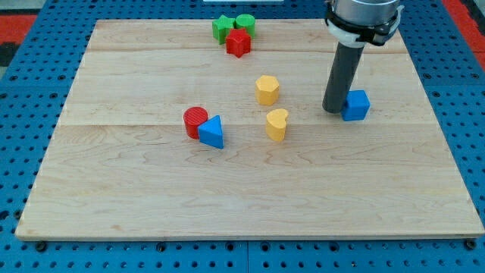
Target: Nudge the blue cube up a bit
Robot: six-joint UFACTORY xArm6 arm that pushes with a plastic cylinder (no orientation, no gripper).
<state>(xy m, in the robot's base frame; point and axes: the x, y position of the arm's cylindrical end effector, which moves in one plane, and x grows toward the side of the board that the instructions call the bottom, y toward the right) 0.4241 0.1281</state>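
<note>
The blue cube (356,105) sits on the wooden board at the view's right. My rod comes down from the top right, and my tip (334,110) rests on the board right against the cube's left side, partly covering its left edge.
A yellow hexagon block (267,89) and a yellow heart block (276,124) lie left of my tip. A red cylinder (195,121) touches a blue triangle (213,132) at centre left. A green star (222,29), green cylinder (245,23) and red star (238,43) cluster at the top.
</note>
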